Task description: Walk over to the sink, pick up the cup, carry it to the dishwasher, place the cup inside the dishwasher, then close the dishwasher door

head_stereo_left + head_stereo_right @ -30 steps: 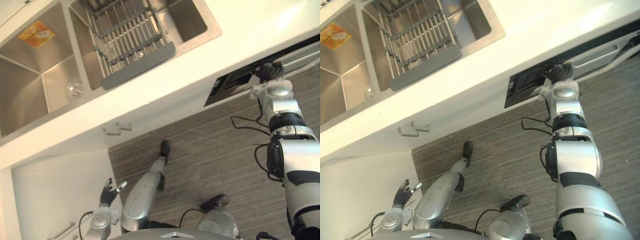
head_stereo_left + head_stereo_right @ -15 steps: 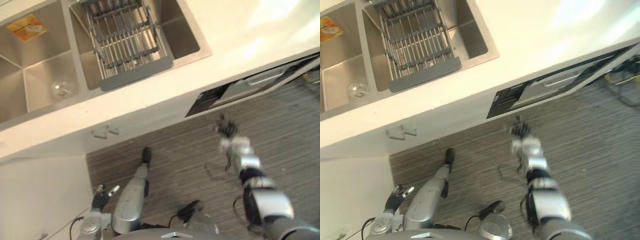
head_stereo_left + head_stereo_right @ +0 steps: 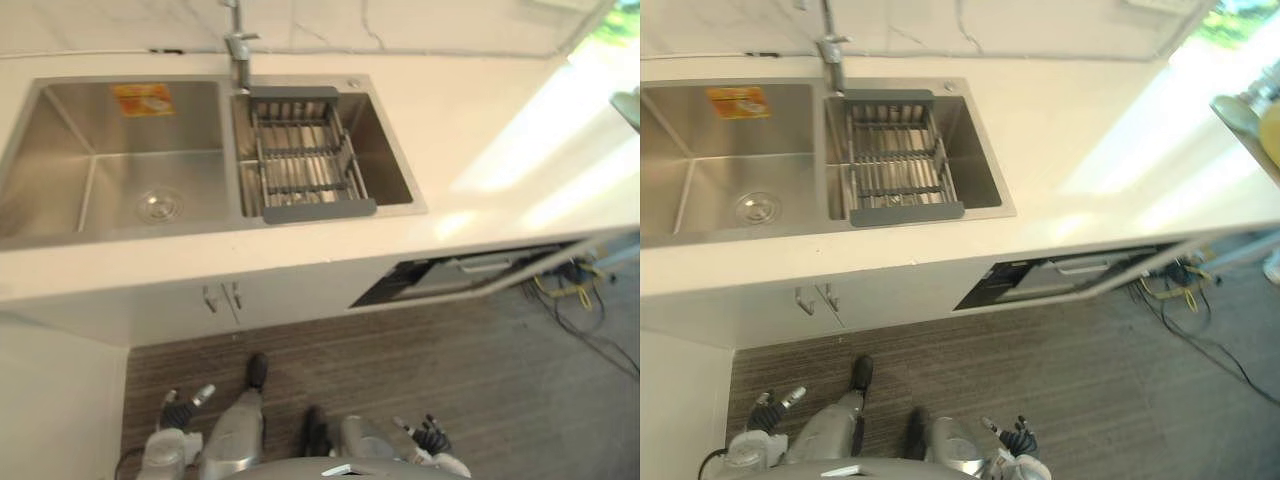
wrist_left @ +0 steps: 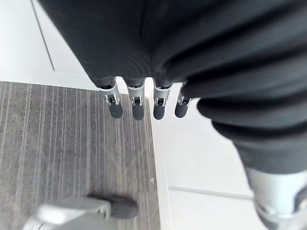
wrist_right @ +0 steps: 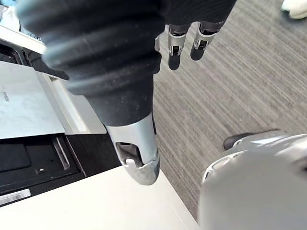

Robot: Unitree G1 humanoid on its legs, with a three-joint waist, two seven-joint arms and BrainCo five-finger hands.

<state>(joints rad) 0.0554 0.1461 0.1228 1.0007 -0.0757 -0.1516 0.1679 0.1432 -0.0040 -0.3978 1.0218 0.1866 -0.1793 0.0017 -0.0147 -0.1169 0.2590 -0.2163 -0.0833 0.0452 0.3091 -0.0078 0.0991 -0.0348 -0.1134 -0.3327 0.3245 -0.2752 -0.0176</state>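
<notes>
Left wrist view, item one: left hand (image 4: 137,106), fingers straight and relaxed, holding nothing, hanging low over the grey floor (image 4: 72,143) beside a white cabinet (image 4: 201,158).

Item two: right hand (image 5: 174,44), fingers likewise loose and straight, nothing in them, hanging low over the floor near the dishwasher door (image 3: 1072,277).

Item three: dishwasher door, under the counter (image 3: 480,130), tilted out at its top edge with a dark gap beside it; ajar, not shut.

Item four: cup. It is in neither hand. The inside of the dishwasher is hidden behind the door, so it cannot be told whether the cup is in there.

Item five: sink (image 3: 50,130), two basins. The left basin holds a drain (image 3: 158,205) and an orange sticker (image 3: 143,98); the right basin holds a grey rack (image 3: 305,165), with the faucet (image 3: 238,45) at the back.

Progress, as a judgement: with both hands free, the carrying looks finished and the placing probably done. Closing the door remains, and a push on its front should do it.
</notes>
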